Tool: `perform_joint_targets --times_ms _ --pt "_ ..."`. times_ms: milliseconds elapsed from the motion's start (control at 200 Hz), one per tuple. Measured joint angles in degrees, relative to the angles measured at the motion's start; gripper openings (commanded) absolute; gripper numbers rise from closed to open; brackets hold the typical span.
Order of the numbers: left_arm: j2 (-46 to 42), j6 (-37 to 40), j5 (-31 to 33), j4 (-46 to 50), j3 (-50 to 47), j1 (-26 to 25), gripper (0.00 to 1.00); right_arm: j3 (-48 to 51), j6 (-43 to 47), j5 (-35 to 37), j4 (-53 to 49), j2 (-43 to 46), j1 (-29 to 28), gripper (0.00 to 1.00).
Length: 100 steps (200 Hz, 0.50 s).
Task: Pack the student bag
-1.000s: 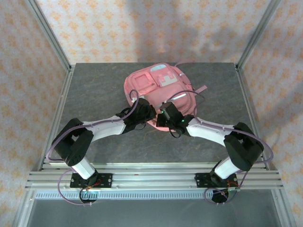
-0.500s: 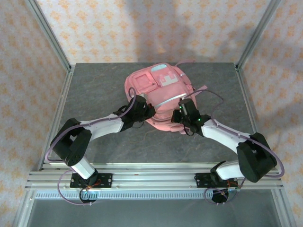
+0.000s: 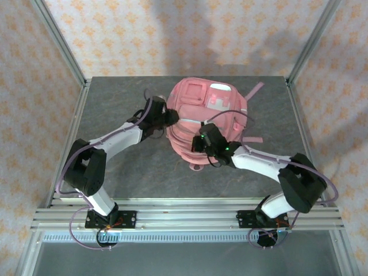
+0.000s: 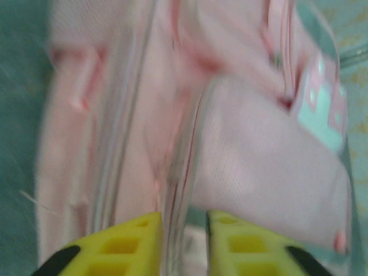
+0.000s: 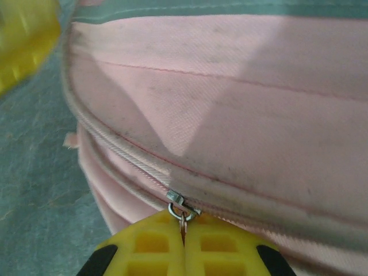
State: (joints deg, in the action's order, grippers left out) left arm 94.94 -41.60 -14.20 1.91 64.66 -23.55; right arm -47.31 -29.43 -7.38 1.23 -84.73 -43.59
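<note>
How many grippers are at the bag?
2. The left gripper is at the bag's left side, part open and empty; the right gripper is at the near side, shut on the zip pull.

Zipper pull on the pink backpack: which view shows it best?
Right wrist: the zipper pull is close and sharp, pinched in the shut right gripper. In the top external view it is too small to make out on the student bag; the left wrist view is blurred.
</note>
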Motion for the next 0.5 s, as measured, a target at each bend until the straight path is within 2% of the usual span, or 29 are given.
perform_joint_targets --times_ms 115,215,340,501 --pt "-2.7 -0.3 2.8 -1.3 -0.9 2.5 0.45 -1.8 -1.0 -1.6 -0.2 -3.1 -0.8 0.0" --pt "-7.4 -1.0 3.2 -2.7 -5.6 2.0 0.48 -2.6 -1.4 -2.3 -0.2 -4.5 -0.8 0.0" --pt "-12.6 -4.0 3.9 -4.5 -13.6 -1.9 0.51 -2.6 -1.5 -2.6 -0.3 -4.8 -0.8 0.0" --pt "-13.2 -8.7 5.0 -7.3 -20.3 -8.4 0.55 -2.6 -1.5 -2.7 -0.3 -4.8 -0.8 0.0"
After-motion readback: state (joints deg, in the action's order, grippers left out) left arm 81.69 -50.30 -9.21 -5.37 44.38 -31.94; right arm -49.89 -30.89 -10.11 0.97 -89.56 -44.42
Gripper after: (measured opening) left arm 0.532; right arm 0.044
